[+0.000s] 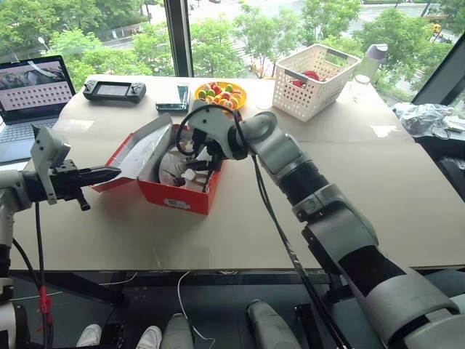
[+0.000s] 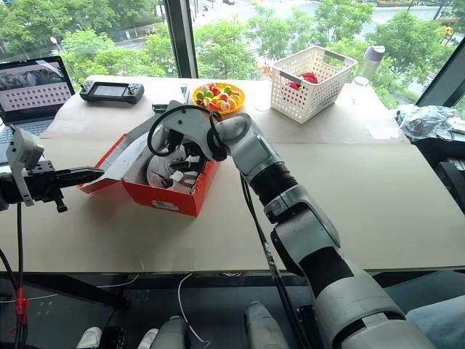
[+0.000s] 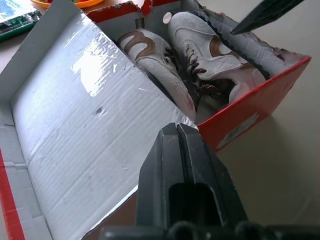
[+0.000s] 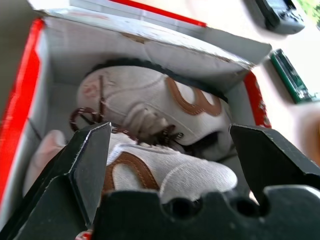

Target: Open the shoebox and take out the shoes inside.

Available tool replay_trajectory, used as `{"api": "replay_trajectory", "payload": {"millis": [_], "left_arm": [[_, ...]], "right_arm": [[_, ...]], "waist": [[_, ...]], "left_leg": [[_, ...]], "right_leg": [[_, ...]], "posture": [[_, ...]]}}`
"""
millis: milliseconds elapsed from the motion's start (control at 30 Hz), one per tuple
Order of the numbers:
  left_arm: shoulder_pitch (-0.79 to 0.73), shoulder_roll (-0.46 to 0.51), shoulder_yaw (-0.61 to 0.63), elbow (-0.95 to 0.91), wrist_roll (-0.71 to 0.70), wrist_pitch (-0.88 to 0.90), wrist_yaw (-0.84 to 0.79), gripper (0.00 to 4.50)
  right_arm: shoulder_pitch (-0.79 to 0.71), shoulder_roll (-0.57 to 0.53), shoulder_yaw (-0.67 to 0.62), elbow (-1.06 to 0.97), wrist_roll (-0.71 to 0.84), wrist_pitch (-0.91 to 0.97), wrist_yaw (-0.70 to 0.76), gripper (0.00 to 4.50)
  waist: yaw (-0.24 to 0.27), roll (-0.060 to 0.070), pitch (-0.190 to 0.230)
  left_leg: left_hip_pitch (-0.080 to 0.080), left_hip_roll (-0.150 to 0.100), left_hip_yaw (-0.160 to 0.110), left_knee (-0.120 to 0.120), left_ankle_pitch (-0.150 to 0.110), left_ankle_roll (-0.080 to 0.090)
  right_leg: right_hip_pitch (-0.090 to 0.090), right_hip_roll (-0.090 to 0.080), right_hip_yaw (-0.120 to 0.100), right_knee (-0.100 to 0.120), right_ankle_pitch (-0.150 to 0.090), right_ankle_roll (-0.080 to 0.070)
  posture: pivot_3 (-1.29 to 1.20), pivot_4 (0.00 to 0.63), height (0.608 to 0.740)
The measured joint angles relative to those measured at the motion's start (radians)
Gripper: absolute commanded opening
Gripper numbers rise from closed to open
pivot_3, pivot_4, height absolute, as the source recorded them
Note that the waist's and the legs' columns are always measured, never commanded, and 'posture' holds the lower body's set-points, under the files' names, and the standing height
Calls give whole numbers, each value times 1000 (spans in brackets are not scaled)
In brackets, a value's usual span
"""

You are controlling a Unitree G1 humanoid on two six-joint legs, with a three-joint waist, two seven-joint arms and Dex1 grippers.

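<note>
The shoebox (image 1: 174,190) lies open on the table (image 1: 378,189) — both shoes (image 3: 200,55) inside. Right end effector (image 4: 170,145) spread wide above them, empty; left end effector (image 1: 102,175) clenched beside the lid.

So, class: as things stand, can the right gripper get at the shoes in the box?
Probably yes. The lid is swung back, the shoes lie uncovered, and the open right gripper hangs just over them with nothing between.

You can read no text anywhere. The white label (image 1: 176,204) on the red cardboard shoebox (image 1: 190,195) carries print too small to make out.
</note>
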Motion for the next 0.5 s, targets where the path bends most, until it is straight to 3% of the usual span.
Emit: {"api": "replay_trajectory", "payload": {"millis": [333,500], "left_arm": [[7,-18,0,4,28,-23,-7,0],[12,-34,-1,6,36,-26,-7,0]], "right_arm": [[-24,104,-307,84,199,273,-279,4446],[17,161,-330,2,255,391,-334,4446]], "waist": [[-7,0,0],[-5,0,0]], "left_leg": [[0,0,0,-1,0,0],[0,0,0,0,0,0]], "right_leg": [[0,0,0,1,-1,0],[0,0,0,2,-1,0]], "posture": [[0,150,702],[0,150,702]]}}
